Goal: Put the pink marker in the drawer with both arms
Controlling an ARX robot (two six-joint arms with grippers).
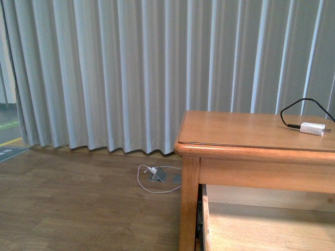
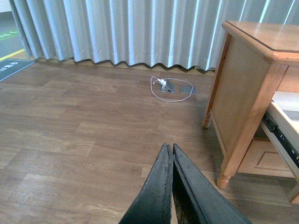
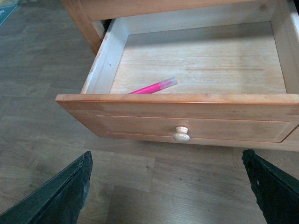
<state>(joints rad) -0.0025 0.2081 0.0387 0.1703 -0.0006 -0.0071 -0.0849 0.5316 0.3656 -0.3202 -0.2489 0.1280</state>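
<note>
Right fingers gape; drawer front hides part of pink marker.

Grey curtain, white charger on table, floor socket

The front view looks level toward the curtain, with the table near, at its left front corner. The left wrist view faces the same curtain, table side and floor cable from further left and back, tilted down. The right wrist view looks down, close, into the open drawer.
</note>
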